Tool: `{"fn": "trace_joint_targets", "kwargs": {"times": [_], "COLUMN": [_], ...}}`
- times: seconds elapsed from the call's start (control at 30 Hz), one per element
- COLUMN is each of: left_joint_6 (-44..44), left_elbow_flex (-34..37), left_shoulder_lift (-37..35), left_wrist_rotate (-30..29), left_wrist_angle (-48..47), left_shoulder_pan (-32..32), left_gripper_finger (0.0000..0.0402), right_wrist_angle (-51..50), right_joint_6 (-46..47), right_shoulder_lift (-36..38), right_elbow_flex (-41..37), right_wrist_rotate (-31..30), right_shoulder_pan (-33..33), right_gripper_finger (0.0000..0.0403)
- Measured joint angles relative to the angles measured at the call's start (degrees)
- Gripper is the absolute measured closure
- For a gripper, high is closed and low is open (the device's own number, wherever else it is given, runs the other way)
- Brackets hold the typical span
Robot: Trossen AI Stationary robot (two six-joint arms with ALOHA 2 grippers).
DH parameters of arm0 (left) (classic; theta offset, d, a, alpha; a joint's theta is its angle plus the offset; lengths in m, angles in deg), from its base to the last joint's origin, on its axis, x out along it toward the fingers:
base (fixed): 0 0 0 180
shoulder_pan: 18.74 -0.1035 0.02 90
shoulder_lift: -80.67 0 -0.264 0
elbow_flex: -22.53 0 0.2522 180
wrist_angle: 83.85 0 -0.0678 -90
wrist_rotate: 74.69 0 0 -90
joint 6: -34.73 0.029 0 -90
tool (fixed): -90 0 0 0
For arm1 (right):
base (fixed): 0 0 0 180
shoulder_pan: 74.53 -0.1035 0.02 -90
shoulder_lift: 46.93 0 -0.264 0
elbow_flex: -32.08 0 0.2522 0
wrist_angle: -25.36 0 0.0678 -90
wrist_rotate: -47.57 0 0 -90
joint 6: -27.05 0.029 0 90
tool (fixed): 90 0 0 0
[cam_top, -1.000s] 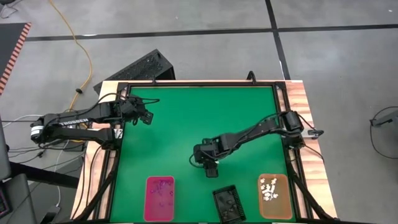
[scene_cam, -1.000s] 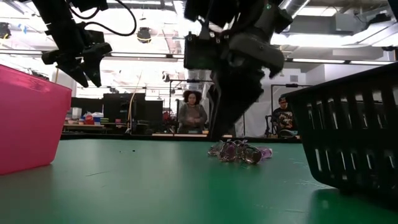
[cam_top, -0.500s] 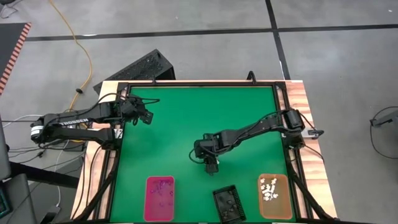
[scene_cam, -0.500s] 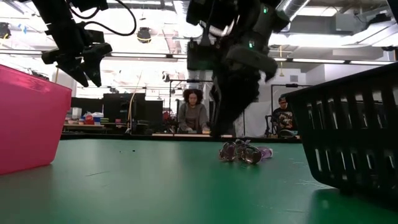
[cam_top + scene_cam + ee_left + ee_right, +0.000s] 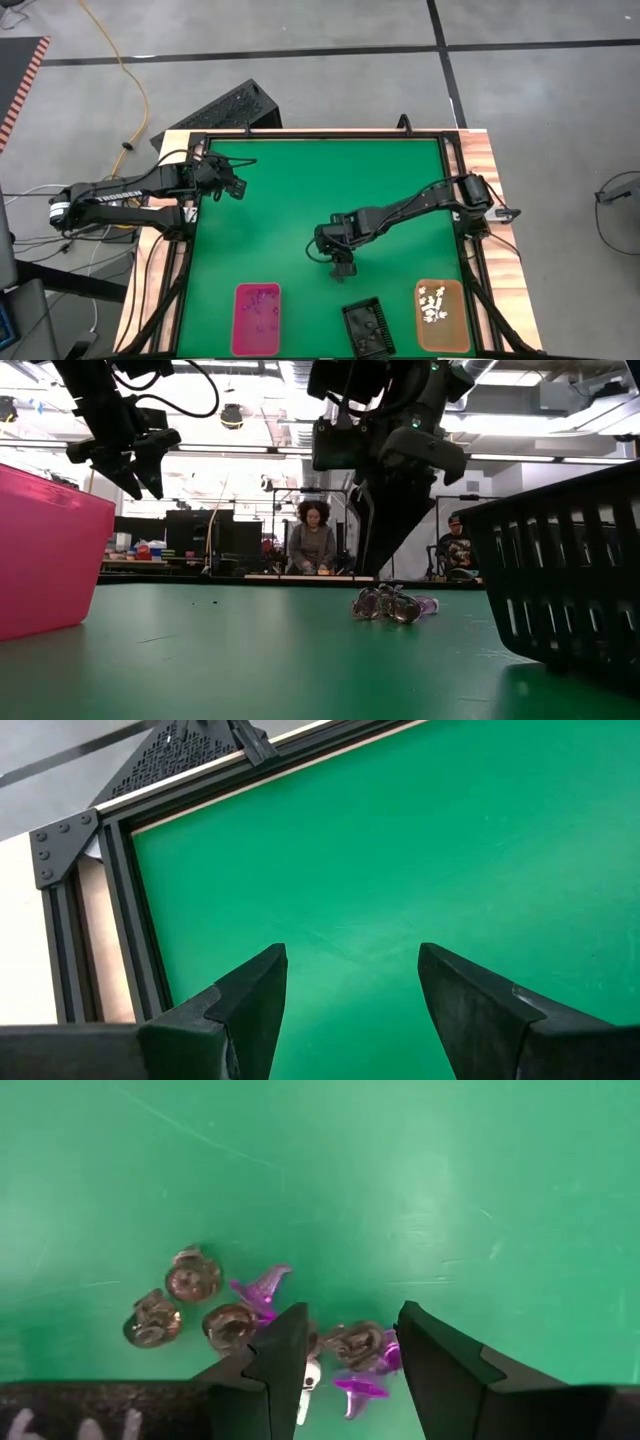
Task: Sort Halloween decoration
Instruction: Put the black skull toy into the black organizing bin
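Observation:
A small heap of Halloween decoration (image 5: 230, 1323) lies on the green mat: several brownish round trinkets, purple ones (image 5: 262, 1287) and a tiny white piece. The low view shows the heap (image 5: 390, 604) near the black tray. My right gripper (image 5: 352, 1310) is open and points down just above the heap's edge, with one brownish trinket (image 5: 358, 1342) between its fingers. I cannot tell whether they touch it. In the high view this gripper (image 5: 343, 267) is mid-table. My left gripper (image 5: 236, 190) waits open (image 5: 352, 955) above the far left of the mat.
Three trays stand along the near edge: a pink one (image 5: 257, 318) with purple pieces, a black slotted one (image 5: 368, 328), and an orange one (image 5: 441, 315) with white pieces. A black frame (image 5: 320, 135) rims the mat. People sit in the room beyond (image 5: 314, 545).
My right gripper has risen from the table at the heap's edge and moved a little toward the far edge, then slightly toward the right. The heap's outermost trinket now sits closer in with the others. My left arm has kept still.

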Motion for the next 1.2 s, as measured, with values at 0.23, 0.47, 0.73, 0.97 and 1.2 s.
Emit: {"fn": "trace_joint_targets", "kwargs": {"times": [0.23,0.47,0.73,0.97,1.2], "left_joint_6": [-0.1,-0.2,-0.2,-0.2,0.0], "left_elbow_flex": [0.0,0.0,0.0,0.0,0.0], "left_shoulder_lift": [0.0,0.0,0.0,0.0,0.0], "left_wrist_rotate": [0.0,0.0,-0.5,-1.2,-1.3], "left_wrist_angle": [0.0,0.0,0.1,0.1,0.0], "left_shoulder_pan": [0.0,0.0,0.0,0.0,0.0], "left_gripper_finger": [0.0183,0.0183,0.0183,0.0183,0.0183], "right_wrist_angle": [1.2,2.1,5.3,5.3,5.4], "right_joint_6": [0.4,1.5,1.4,1.0,0.4], "right_shoulder_lift": [0.0,-0.1,-0.1,-0.6,-2.0], "right_elbow_flex": [-2.8,-4.8,-4.7,-4.7,-4.6], "right_wrist_rotate": [0.1,0.1,-0.9,-1.0,0.5], "right_shoulder_pan": [-0.3,-0.3,-0.3,-0.3,-0.7], "right_gripper_finger": [0.0221,0.0221,0.0221,0.0222,0.0239]}}
